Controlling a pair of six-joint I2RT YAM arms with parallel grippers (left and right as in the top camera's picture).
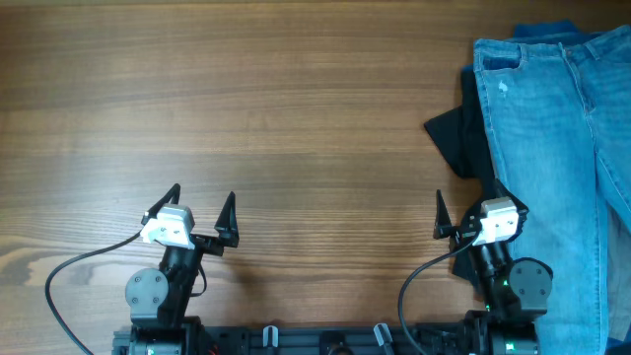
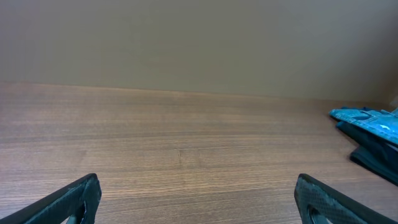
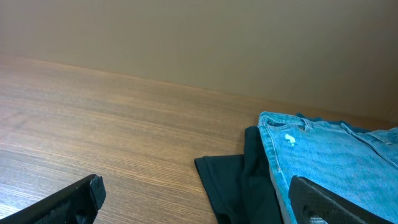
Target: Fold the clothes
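Observation:
Light blue jeans [image 1: 552, 128] lie spread at the right of the wooden table, on top of a black garment [image 1: 461, 133] that sticks out to their left. Both also show in the right wrist view, the jeans [image 3: 336, 162] and the black garment [image 3: 239, 180]. The left wrist view shows them far right [image 2: 370, 127]. My right gripper [image 1: 471, 215] is open and empty, near the table's front edge, with one finger over the jeans' edge [image 3: 199, 199]. My left gripper [image 1: 202, 212] is open and empty over bare wood at the front left [image 2: 196, 199].
A dark blue cloth [image 1: 542, 32] peeks out behind the jeans at the far right. The wooden table [image 1: 246, 108] stretches bare across the left and middle. Black cables [image 1: 69, 276] run from both arm bases at the front edge.

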